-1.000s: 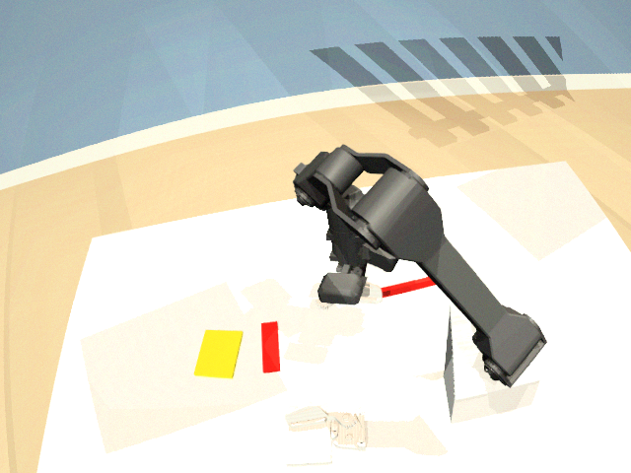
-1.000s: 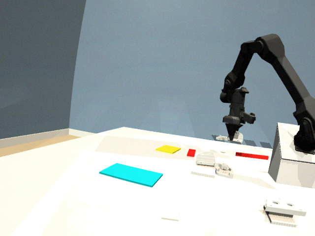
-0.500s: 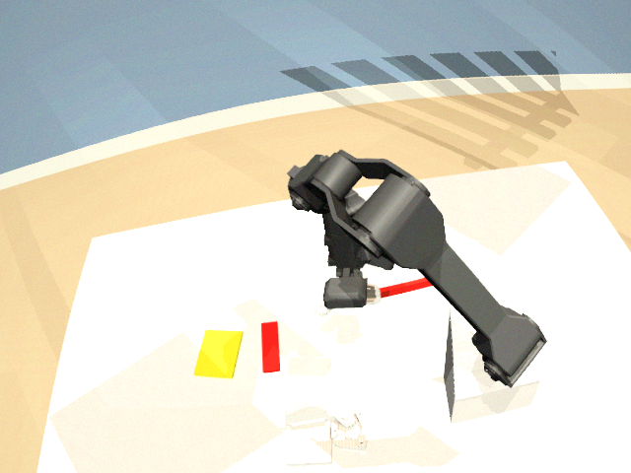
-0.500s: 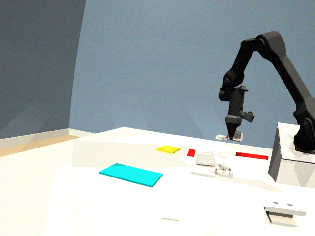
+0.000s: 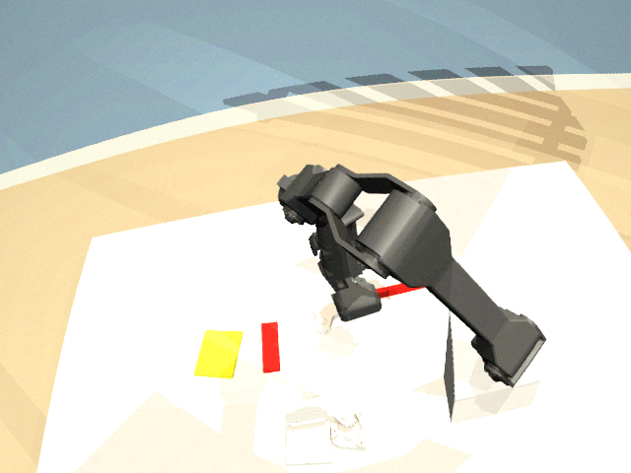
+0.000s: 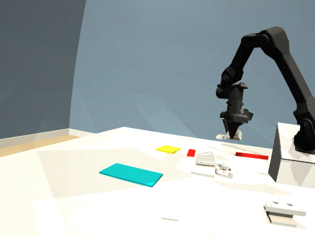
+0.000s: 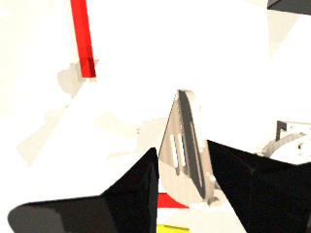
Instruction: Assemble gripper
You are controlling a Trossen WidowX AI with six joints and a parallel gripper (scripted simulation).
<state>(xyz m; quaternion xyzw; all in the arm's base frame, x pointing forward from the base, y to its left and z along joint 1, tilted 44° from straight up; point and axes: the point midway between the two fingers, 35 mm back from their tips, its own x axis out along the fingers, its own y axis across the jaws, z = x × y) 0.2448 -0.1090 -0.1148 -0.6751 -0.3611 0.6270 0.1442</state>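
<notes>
While a white plate with two round holes [image 6: 282, 208] is resting over a ribbed block [image 6: 282, 221] nearest the exterior camera, a small pale tile [image 6: 170, 215] is lying flat to its left in that view. Farther in, a cyan slab [image 6: 131, 174] is lying on the white table [image 5: 127, 305] [image 6: 76, 177] [image 7: 146, 49]. Behind it, a pale ribbed piece [image 5: 307, 445] [image 6: 203, 171] is lying just beside a rounded pale part [image 5: 348, 433] [image 6: 223, 173] [image 7: 292, 150] that is showing small raised features.

Beyond these, a yellow square [image 5: 219, 355] [image 6: 168, 149] [image 7: 172, 228] and a short red block [image 5: 270, 347] [image 6: 191, 153] [image 7: 170, 200] are lying near each other, and a long red bar [image 5: 399, 291] [image 6: 251, 155] [image 7: 83, 39] is lying nearer the boxy pedestal [image 5: 448, 367] [image 6: 273, 162] [image 7: 292, 6].

Above the table, the gripper [image 5: 351, 300] [image 6: 232, 135] [image 7: 178, 149] is pointing down and clamping a pale jaw piece [image 5: 324, 318] [image 6: 237, 136] [image 7: 200, 146] between its fingers. That piece is showing a broad rounded face with two narrow slots, its thin edge turning toward the wrist camera, and is hanging clear of the table, apart from the other parts. The black arm [image 5: 412, 244] [image 6: 284, 58] is arching over from the pedestal, and a blue-grey wall [image 5: 153, 76] [image 6: 152, 63] is standing behind. No lettering is showing legibly.
</notes>
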